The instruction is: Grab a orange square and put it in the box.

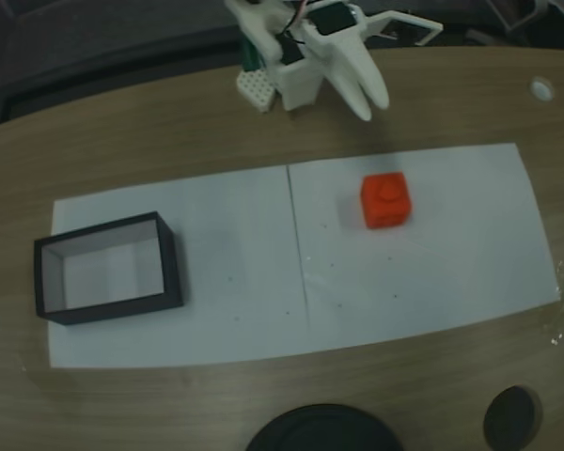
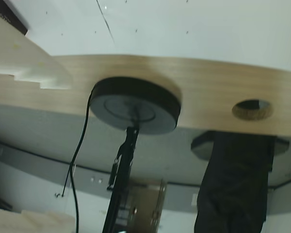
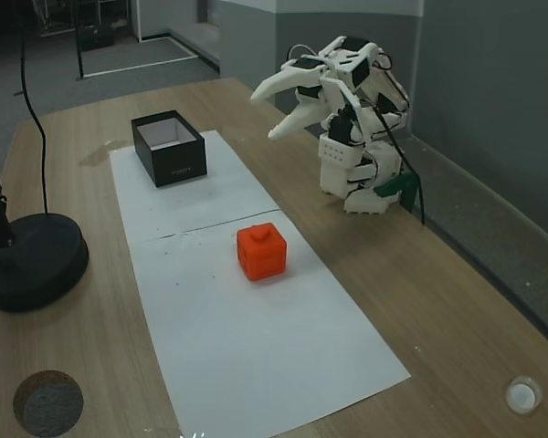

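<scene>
One orange square point(image 3: 261, 251) sits on the paper, well apart from the box point(image 3: 169, 149); the spread, empty pincer point(image 3: 276, 111) should descend squarely over it.

- my arm point(image 3: 361, 155) is folded back over its own base, elbow high, white links stacked close together.
- my gripper point(image 3: 276, 111) sticks out forward and a little downward in a fixed view, raised in the air and touching nothing.
- my two fingers point(image 1: 367, 89) are parted, with nothing held between them.
</scene>
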### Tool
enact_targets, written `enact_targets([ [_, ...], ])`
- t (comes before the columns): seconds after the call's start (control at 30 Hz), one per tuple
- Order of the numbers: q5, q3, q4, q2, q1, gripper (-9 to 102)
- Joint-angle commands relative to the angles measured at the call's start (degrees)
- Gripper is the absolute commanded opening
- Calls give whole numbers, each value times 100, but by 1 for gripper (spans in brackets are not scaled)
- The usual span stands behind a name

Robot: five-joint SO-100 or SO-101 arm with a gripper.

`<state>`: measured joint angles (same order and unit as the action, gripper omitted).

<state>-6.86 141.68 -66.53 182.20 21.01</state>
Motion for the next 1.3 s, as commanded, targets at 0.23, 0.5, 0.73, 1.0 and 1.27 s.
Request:
enact_targets([
  [0.23, -422, -2145, -659, -4166, 624, 35],
  [0.5, -378, -2285, -615, -5862, 536, 35],
  [0.73, -378, -2285, -598, -6486, 536, 35],
  [1.0, -378, -2268, -308, -6935, 545, 35],
  [1.27, -369, -2285, 9, -7629, 580, 35],
])
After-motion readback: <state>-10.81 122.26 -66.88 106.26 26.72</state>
